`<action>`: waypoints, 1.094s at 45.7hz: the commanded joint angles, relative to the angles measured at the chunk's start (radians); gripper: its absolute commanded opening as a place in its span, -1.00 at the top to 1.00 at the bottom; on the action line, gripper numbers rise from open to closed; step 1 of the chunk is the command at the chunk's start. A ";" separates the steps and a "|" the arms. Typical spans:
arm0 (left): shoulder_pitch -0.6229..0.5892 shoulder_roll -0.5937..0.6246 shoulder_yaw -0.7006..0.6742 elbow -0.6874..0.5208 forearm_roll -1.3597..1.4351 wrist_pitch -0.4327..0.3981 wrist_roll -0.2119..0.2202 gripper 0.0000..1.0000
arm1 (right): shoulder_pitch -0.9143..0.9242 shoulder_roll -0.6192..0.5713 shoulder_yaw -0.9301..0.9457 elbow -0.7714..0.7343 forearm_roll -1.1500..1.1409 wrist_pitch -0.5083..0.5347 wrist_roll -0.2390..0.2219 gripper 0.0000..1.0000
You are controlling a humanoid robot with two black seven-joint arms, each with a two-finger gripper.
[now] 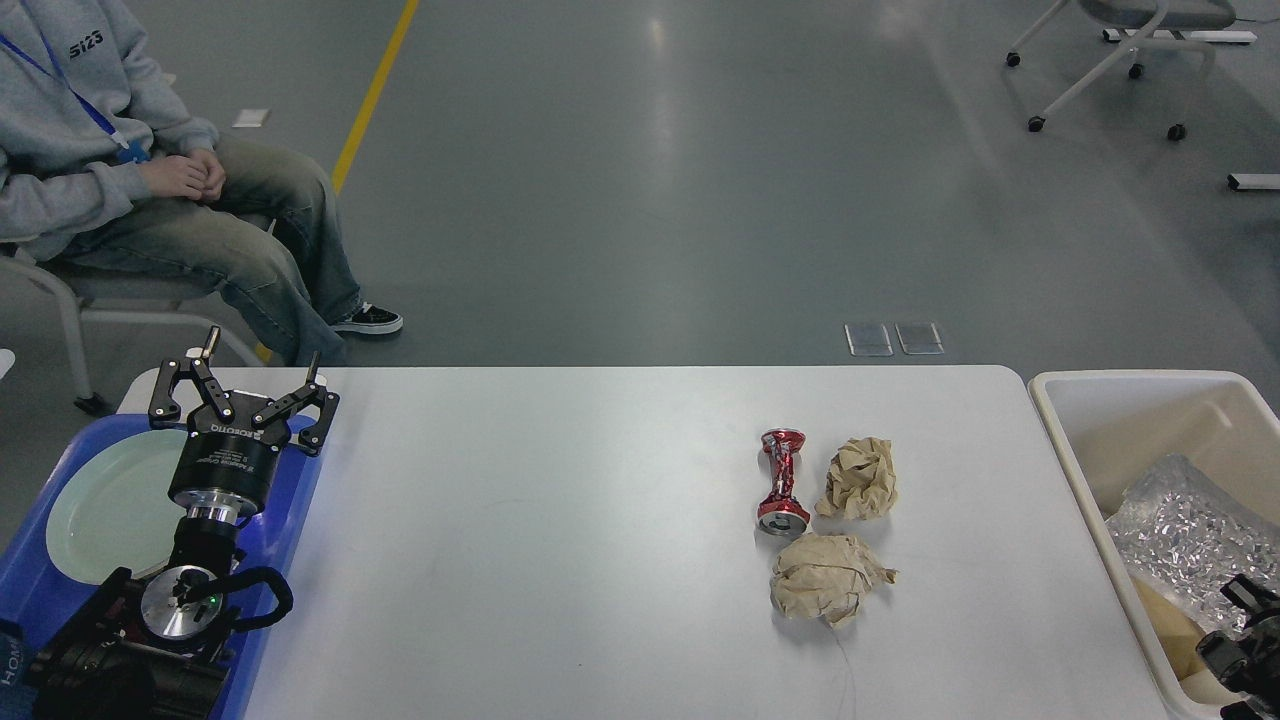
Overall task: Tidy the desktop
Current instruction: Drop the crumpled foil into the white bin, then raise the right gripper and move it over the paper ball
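Desktop (560, 520) clutter is sitting right of centre: a crushed red can (782, 480) is lying touching one brown paper wad (858, 479), with a second wad (828, 578) just below them. The left gripper (257, 388) is hovering over the blue tray (290, 520) and its pale plate (110, 505), fingers spread apart and holding nothing. The right gripper (1240, 640) is showing only as a dark bit by the cream bin (1060, 420); I cannot tell its state. Reaching for the can is risking nudging a wad, since they are lying so close, and the can's slick, dented middle is likely making it slip.

Bright, even overhead light; sharp focus, perhaps faint glare on floor (660, 120)
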 commanded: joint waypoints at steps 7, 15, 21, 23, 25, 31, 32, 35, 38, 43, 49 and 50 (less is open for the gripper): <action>0.000 0.000 0.000 0.000 0.000 0.000 0.000 -0.93 | -0.018 0.012 0.002 0.011 0.000 -0.016 0.004 -0.07; 0.000 0.000 0.000 0.001 0.000 0.000 0.000 -0.93 | -0.016 0.036 0.000 0.014 -0.001 -0.048 0.003 -1.00; 0.000 0.000 0.000 0.000 0.000 0.000 0.000 -0.93 | -0.008 0.029 0.000 0.020 -0.001 -0.042 0.003 -1.00; 0.000 0.000 0.000 0.001 0.000 0.000 0.000 -0.93 | -0.005 0.026 0.000 0.028 -0.008 -0.035 0.003 -1.00; 0.000 0.000 0.000 0.000 0.000 0.000 0.000 -0.93 | 0.011 0.019 0.000 0.040 -0.018 -0.030 0.001 -1.00; 0.000 0.000 0.000 0.001 0.000 0.000 0.000 -0.93 | 0.140 -0.120 -0.009 0.178 -0.031 0.065 -0.005 -1.00; 0.000 0.000 0.000 0.000 0.000 0.000 0.000 -0.93 | 0.169 -0.154 -0.011 0.213 -0.043 0.089 -0.005 -1.00; 0.000 0.000 0.000 0.000 0.000 0.000 0.000 -0.93 | 0.280 -0.238 -0.020 0.325 -0.113 0.177 -0.007 -1.00; 0.000 0.000 0.000 0.000 0.000 0.000 0.000 -0.93 | 0.407 -0.307 -0.038 0.435 -0.234 0.250 -0.008 -1.00; 0.000 0.000 0.000 0.000 0.000 0.000 0.000 -0.93 | 0.614 -0.401 -0.073 0.607 -0.420 0.395 -0.007 -1.00; 0.000 0.000 0.000 0.000 0.000 0.000 0.000 -0.93 | 0.901 -0.419 -0.193 0.736 -0.486 0.632 -0.007 -1.00; 0.000 0.000 0.000 0.001 0.000 0.000 0.000 -0.93 | 0.948 -0.412 -0.222 0.744 -0.486 0.674 -0.008 -1.00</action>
